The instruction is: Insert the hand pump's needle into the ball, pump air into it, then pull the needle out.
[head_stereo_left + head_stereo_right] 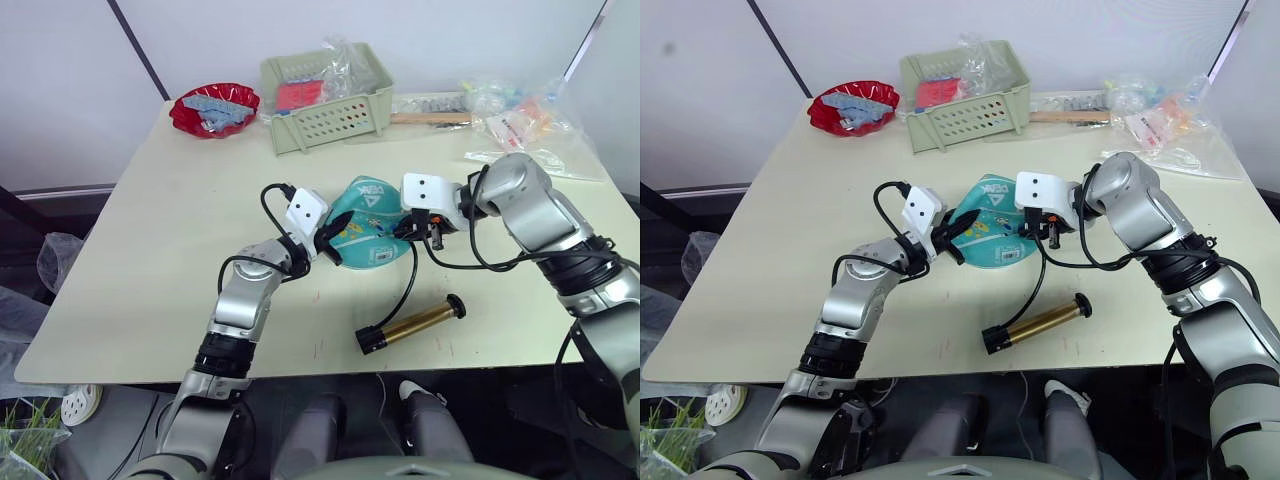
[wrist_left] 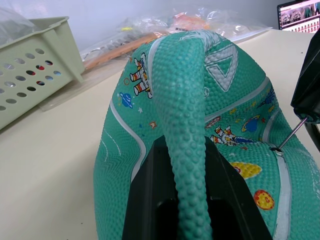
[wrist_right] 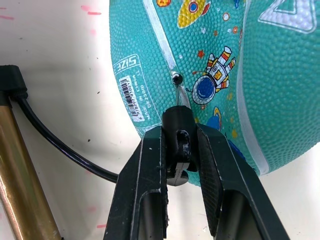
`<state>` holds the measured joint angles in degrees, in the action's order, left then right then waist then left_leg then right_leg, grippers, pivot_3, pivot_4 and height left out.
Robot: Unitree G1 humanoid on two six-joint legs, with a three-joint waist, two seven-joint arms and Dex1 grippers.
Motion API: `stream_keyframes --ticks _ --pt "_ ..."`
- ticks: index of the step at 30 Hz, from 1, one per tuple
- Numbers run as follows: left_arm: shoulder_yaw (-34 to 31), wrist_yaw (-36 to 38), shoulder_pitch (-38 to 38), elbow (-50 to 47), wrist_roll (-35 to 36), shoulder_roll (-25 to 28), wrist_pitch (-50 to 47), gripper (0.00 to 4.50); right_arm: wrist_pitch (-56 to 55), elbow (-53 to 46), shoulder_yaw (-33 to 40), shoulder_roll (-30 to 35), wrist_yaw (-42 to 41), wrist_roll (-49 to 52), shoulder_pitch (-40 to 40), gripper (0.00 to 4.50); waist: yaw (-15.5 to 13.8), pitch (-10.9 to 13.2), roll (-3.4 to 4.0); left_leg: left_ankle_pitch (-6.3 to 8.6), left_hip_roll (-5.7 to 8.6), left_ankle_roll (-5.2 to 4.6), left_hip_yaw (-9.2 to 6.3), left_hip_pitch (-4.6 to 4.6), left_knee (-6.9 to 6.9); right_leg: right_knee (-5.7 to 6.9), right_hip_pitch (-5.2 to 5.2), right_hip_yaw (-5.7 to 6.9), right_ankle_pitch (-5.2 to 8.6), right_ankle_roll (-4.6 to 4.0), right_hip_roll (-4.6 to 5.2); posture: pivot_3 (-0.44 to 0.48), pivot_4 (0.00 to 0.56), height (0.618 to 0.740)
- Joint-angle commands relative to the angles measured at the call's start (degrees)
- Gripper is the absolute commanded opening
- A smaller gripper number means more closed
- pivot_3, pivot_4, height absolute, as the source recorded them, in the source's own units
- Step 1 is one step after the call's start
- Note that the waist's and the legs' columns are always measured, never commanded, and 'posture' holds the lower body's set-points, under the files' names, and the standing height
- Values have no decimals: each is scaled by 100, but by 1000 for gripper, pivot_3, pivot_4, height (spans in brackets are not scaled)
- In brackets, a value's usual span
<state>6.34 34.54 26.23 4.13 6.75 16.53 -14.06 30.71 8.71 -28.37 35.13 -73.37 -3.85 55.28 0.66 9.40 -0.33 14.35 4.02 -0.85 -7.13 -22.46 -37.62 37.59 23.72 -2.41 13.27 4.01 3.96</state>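
The ball point(image 1: 367, 226), teal and partly deflated, lies near the middle of the bench point(image 1: 150, 260), between the two grippers. The left gripper point(image 1: 326, 243) pinches a raised fold of the ball's skin between its fingers point(image 2: 150, 200), as the left wrist view shows. The right gripper point(image 3: 177, 150) is pressed together on the black end fitting of the hose point(image 3: 60, 145), and the needle point(image 2: 291, 134) sticking out of that fitting has its tip at the ball's valve point(image 3: 175, 77), on a white stripe beside a cartoon astronaut; how far it is in I cannot tell. The hose curves from the fitting down to the pump point(image 1: 412, 324), which lies flat on the bench near its front edge, apart from the ball, with one black cap at each end. At the back of the bench stand a red bowl point(image 1: 214, 108) and a pale green basket point(image 1: 330, 100), with clear plastic bags point(image 1: 530, 125) to their right.
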Motion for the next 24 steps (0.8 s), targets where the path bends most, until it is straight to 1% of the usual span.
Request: stream_keyframes --ticks 1,10,24 --pt "326 105 -159 261 -159 -19 -128 2 -9 -409 331 34 -63 207 65 329 -1 0 0 0 0 0 0 0 0 0 0 0 0 0 0 0 150 740" --pt "342 112 -152 297 -146 -22 -113 2 24 -360 378 58 -33 238 138 329 -22 0 0 0 2 -1 -2 0 0 -1 -2 3 0 0 2 0 150 740" --pt "315 98 -196 273 -134 1 -128 2 -114 -225 178 98 17 -34 -71 329 -23 0 0 0 2 0 -2 -1 0 -2 -2 4 0 0 2 0 150 740"
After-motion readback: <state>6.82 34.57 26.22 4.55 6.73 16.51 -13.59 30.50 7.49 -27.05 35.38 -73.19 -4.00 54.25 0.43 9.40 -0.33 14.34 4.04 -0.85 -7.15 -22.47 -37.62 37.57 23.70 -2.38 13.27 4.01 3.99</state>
